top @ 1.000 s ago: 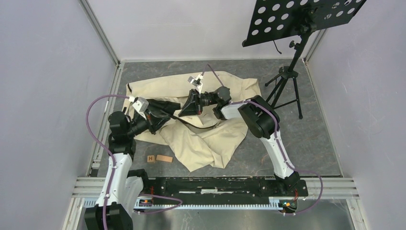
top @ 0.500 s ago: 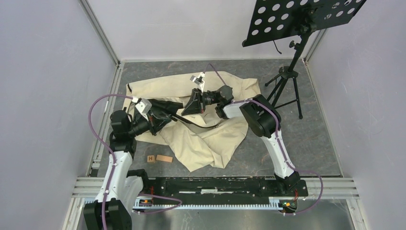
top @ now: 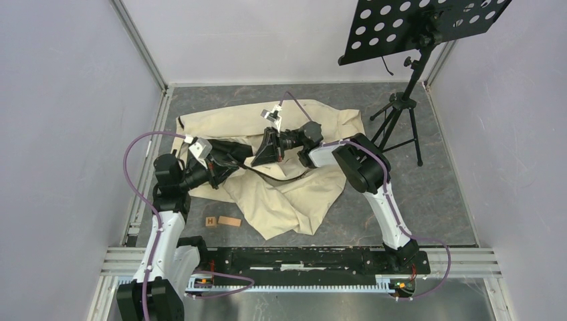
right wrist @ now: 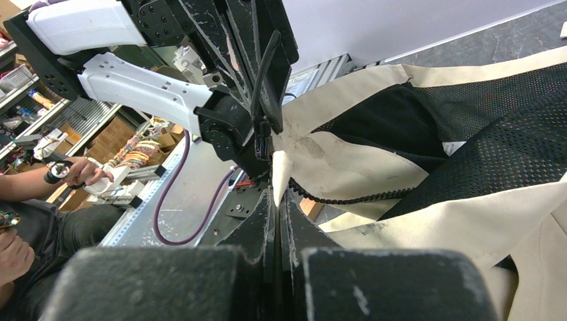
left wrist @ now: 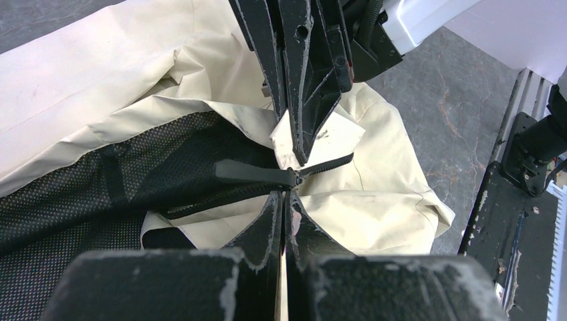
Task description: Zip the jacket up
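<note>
Left wrist view — left pincer (left wrist: 284, 195) and right pincer (left wrist: 301, 158) (tips facing) closed on the jacket (left wrist: 100, 73)

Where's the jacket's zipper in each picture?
Top view: the zipper is a dark curved line at the middle.
Left wrist: the zipper is at the centre, pull pointing left.
Right wrist: its black teeth run below centre.
Shared landmark: the jacket, cream cloth around it.
</note>
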Available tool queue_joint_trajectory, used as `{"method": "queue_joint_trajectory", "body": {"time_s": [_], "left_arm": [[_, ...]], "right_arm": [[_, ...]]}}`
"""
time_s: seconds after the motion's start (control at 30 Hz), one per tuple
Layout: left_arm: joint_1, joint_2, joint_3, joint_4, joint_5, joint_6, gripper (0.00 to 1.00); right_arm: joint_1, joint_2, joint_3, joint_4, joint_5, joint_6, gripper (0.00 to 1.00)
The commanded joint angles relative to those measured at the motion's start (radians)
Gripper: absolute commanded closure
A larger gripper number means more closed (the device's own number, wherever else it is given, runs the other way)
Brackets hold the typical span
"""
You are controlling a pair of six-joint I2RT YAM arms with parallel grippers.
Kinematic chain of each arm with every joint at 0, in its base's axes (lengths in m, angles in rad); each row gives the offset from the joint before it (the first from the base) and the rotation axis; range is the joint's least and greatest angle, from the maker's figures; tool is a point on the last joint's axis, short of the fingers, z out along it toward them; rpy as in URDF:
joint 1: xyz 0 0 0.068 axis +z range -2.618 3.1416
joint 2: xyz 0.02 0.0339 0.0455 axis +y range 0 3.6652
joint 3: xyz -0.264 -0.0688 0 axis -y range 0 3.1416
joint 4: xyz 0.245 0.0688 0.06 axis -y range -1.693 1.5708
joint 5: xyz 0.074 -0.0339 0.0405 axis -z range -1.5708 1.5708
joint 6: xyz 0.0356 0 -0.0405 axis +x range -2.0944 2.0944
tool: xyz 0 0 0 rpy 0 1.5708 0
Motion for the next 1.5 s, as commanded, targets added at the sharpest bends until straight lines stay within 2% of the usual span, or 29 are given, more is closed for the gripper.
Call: {"method": "queue_joint_trajectory", "body": {"time_s": [0.0,0.3,1.47], "left_arm": [[-0.005,-0.009,0.022,0.044,0.026,0.036,0.98],[-0.005,-0.008,0.021,0.044,0.020,0.039,0.98],[-0.005,-0.026,0.013,0.043,0.022,0.031,0.98]], "right_arm": [[-0.001,-0.066,-0.008,0.485,-0.014,-0.015,1.00],[-0.025,-0.092,-0.054,0.485,0.006,-0.044,1.00],[-0.015,-0.050,-0.022,0.485,0.024,-0.030,1.00]]}}
